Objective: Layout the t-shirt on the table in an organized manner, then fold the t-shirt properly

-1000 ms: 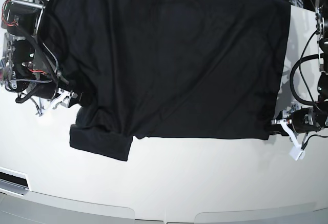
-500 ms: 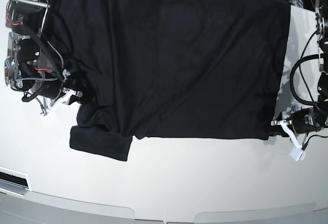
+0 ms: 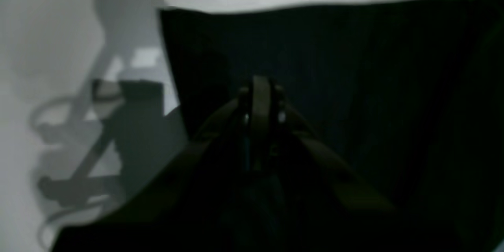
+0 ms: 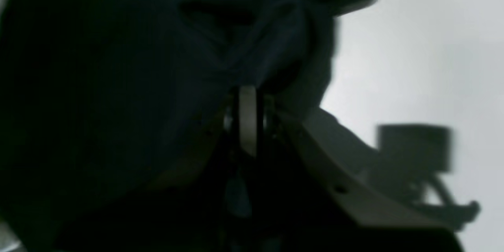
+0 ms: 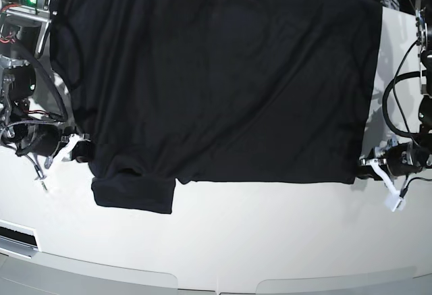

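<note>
Lying mostly flat, the t-shirt [image 5: 223, 79] spreads black; one sleeve [image 5: 133, 194] bunched.

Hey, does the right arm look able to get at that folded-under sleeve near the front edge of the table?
Probably yes. The right gripper is shut on the t-shirt just above the sleeve, with only bare table beside it. It would need to let go first.

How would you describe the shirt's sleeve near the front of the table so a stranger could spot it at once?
Start at the white table, mostly covered by the black t-shirt. Follow the shirt's straight front edge toward the base view's left. There the sleeve juts out past that edge as a small rumpled flap.
</note>
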Robot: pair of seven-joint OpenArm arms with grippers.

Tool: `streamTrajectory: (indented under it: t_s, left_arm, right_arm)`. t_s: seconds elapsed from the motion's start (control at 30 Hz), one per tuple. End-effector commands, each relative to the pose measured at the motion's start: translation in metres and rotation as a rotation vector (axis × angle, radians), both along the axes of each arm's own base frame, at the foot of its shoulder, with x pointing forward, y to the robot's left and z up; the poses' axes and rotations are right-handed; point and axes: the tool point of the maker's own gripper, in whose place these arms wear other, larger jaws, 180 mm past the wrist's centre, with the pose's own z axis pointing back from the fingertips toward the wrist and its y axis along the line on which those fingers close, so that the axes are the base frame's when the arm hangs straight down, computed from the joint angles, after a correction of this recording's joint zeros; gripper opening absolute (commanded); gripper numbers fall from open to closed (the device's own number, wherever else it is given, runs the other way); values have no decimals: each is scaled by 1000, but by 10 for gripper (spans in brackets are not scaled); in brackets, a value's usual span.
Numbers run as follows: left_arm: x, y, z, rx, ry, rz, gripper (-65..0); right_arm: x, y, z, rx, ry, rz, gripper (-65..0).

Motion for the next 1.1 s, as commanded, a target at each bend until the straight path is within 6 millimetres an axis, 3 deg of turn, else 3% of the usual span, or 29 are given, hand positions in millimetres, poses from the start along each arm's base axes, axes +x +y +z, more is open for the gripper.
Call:
streamTrajectory:
  t_s: [0.0,0.17,0.33,0.6,0.67,0.77,0.8,0.87,0.93,0.97,1.07]
  left_arm:
    - [17,11,23,16,-75,28,-650]
    - [16,25,12,95,-86,86,-650]
    - [9,-19,-1,52,-104,-88,-650]
    - [9,-34,-30,59,-72,-40,-650]
    - [11,-24,-33,65,-84,23,-650]
    - [21,15,-25,150,-136,188,-650]
    - [23,27,-21,178,-154,234,-623]
    - [21,44,-18,225,-157,281,-495]
    - [17,50,-22,252,-134,296,-379]
    - [16,48,-25,247,-124,297,-348]
    - [7,44,-37,241,-95,292,-339]
  right_arm:
    - [18,-9,23,-15,-84,-15,-650]
    - [14,-13,16,-38,-61,-33,-650]
    - [15,-12,17,-32,-66,-33,-650]
    - [13,-9,15,-29,-56,-29,-650]
    - [13,-9,15,-29,-56,-29,-650]
    - [12,-9,14,-31,-50,-27,-650]
    - [11,-10,13,-34,-44,-26,-650]
    - [8,-10,9,-35,-31,-24,-650]
    - [5,-9,6,-35,-22,-24,-650]
    - [4,-9,6,-34,-22,-24,-650]
    - [4,-9,6,-34,-21,-24,-650]
